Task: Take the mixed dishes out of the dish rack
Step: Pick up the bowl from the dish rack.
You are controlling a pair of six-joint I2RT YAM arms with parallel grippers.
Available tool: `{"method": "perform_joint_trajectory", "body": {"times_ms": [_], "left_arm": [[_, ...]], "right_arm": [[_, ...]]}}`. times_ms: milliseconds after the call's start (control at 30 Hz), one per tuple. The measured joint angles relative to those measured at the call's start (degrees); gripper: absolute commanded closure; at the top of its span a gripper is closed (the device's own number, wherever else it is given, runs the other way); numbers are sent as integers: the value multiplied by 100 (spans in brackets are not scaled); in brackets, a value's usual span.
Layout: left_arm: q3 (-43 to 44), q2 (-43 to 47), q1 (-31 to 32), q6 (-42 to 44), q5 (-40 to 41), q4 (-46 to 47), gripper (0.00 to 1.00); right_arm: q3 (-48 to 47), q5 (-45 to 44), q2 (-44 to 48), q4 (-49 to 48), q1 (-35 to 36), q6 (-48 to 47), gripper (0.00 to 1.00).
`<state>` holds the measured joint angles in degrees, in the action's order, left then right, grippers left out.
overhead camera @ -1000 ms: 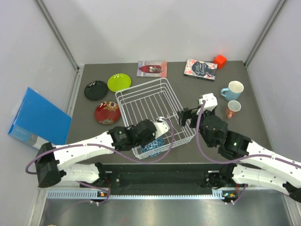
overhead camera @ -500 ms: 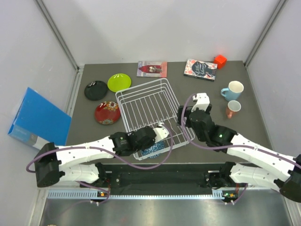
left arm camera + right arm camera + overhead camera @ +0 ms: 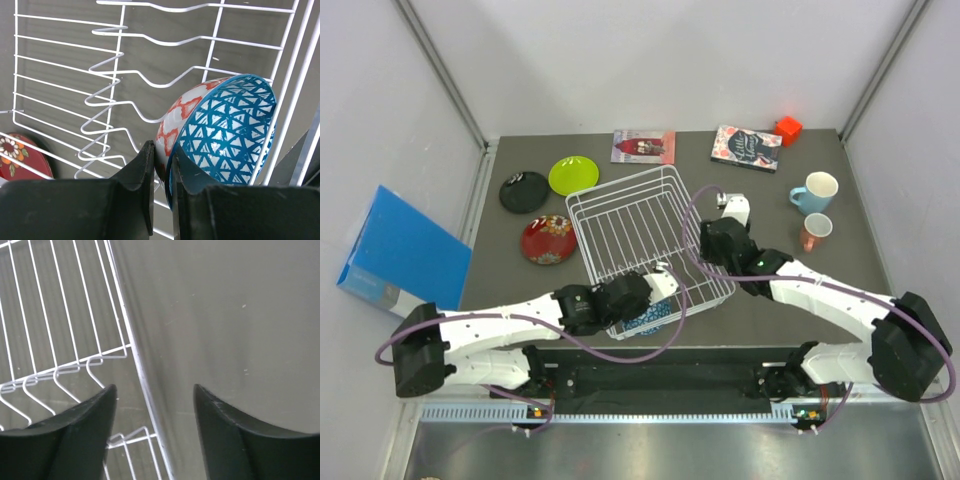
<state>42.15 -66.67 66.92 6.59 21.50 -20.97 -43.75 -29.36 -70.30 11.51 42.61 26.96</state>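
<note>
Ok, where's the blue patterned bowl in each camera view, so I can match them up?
Top external: the blue-patterned bowl sits at the near edge of the dish rack, partly hidden.
Left wrist: right of centre, standing on edge, its wall pinched by the left gripper.
Right wrist: not in view.
Shared landmark: the rack's white wires, seen in all three views.
</note>
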Motion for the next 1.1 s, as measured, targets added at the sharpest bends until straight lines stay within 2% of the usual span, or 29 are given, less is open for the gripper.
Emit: {"method": "perform_joint_trajectory", "body": {"times_ms": [33, 100, 133, 167, 433, 933, 1100], "left_arm": [[-17, 15, 9, 0, 4, 20, 100], [-50, 46, 35, -2, 42, 50, 100], [-70, 63, 50, -2, 59, 61, 100], [-83, 79, 63, -2, 74, 70, 100], [-197, 160, 302, 83, 529, 101, 100], [-251, -111, 1478, 599, 2205, 369, 100], [-251, -96, 1613, 752, 2470, 457, 100]], "right_arm": [[0, 42, -76, -46, -11, -13, 60], [20, 162, -188, -136, -44, -35, 75], [22, 221, -229, -173, -70, -22, 90], [22, 273, -262, -214, -83, -48, 99], [22, 706, -332, -343, -267, -291, 100], [20, 1344, -411, -573, -520, -140, 100], [20, 1399, -411, -581, -549, -122, 100]]}}
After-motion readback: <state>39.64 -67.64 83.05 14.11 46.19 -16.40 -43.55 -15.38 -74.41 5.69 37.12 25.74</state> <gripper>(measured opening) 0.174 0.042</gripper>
